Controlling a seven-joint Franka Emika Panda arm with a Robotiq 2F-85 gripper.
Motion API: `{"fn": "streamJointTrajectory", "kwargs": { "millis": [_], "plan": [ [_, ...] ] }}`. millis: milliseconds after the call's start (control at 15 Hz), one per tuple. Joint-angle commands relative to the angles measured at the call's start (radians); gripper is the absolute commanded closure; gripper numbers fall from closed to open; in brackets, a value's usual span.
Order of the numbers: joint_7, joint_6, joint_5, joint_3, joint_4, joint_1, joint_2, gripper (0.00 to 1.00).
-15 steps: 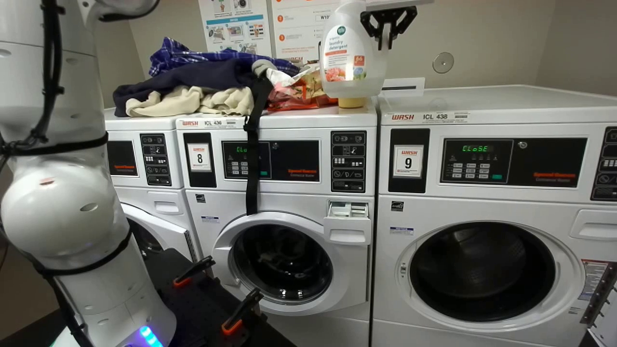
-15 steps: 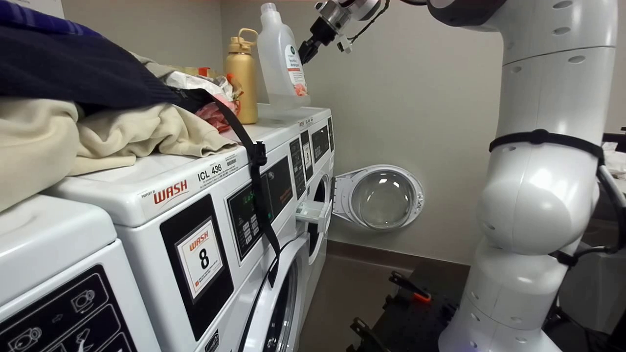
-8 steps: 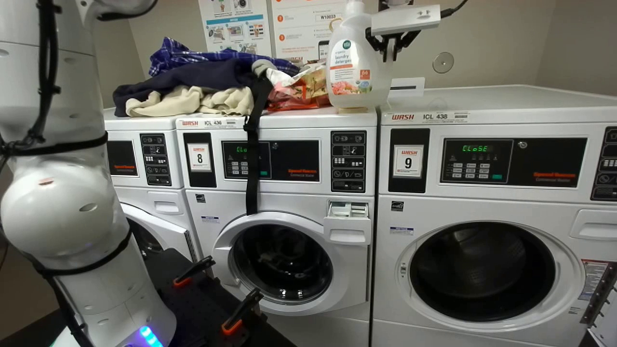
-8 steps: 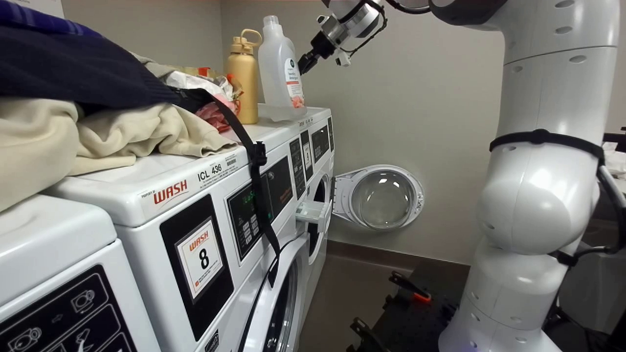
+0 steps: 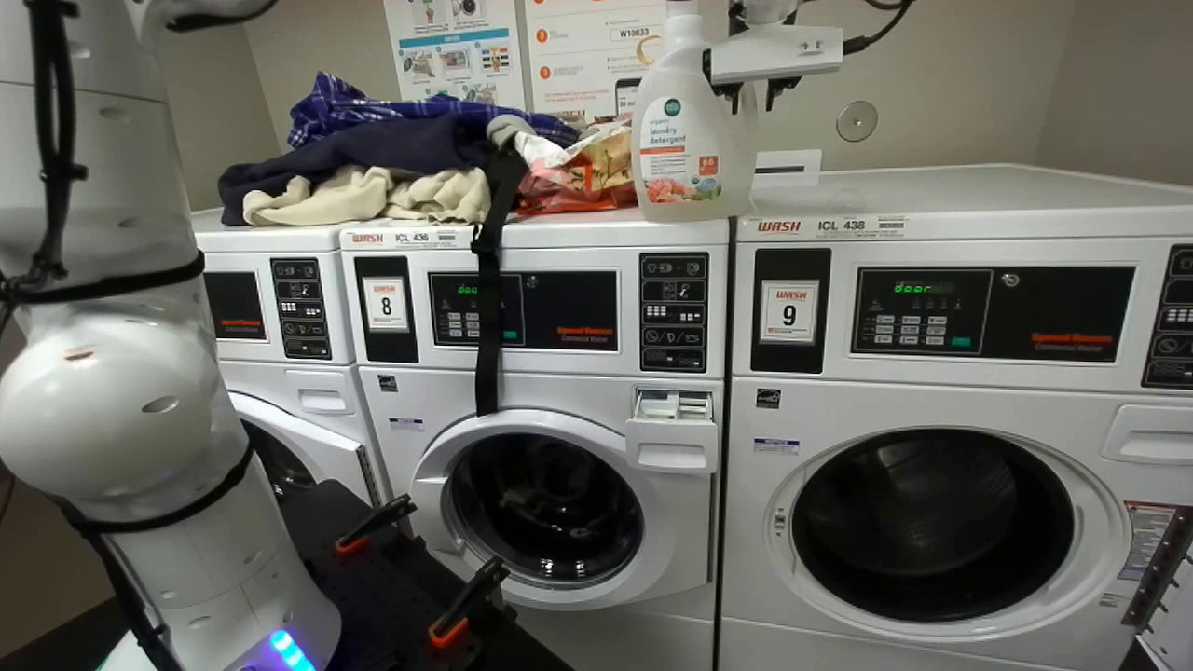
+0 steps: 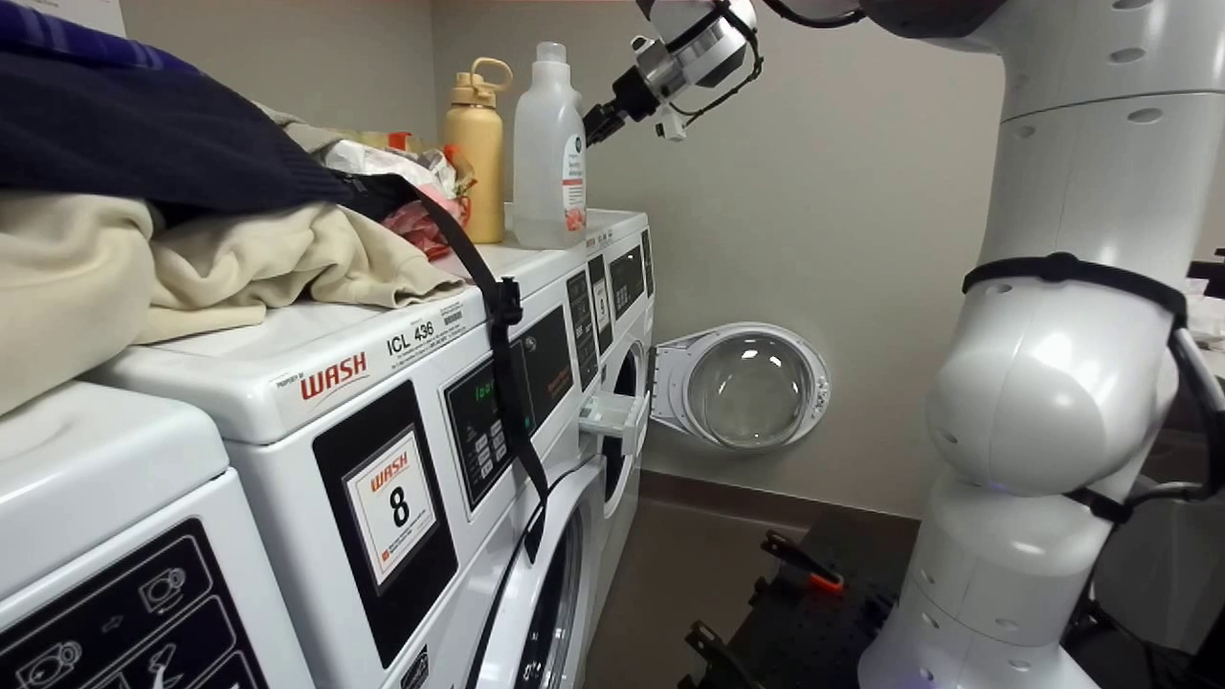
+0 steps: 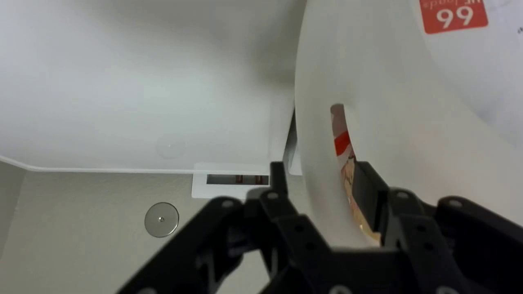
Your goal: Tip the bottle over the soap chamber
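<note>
One bottle (image 5: 685, 130), near washer edge (image 5: 596, 235), hand (image 7: 322, 183) spread around handle (image 7: 318, 155)

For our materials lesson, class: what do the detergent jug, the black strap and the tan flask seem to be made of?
Detergent jug: likely plastic, translucent, soft sheen; its milky walls let light through.
Black strap: likely synthetic webbing, matte; it drapes flat and carries a buckle.
Tan flask: perhaps coated metal, satin; the body is smooth, opaque and evenly coloured, though plastic is possible.
</note>
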Motion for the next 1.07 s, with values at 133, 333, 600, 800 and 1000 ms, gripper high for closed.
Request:
{"fn": "streamJointTrajectory", "kwargs": {
  "millis": [133,333,600,800,1000],
  "plan": [
    [-0.034,0.021,0.059,0.01,-0.073,-0.003,-0.091,0.07],
    [0.043,-0.01,-0.042,-0.003,-0.062,0.001,-0.103,0.0],
    [0.157,-0.022,-0.23,-0.01,-0.048,0.001,-0.116,0.0],
    [0.24,-0.059,-0.368,-0.013,-0.027,0.0,-0.132,0.0],
    [0.303,-0.212,-0.529,-0.017,0.031,0.002,-0.149,0.0]
  ]
}}
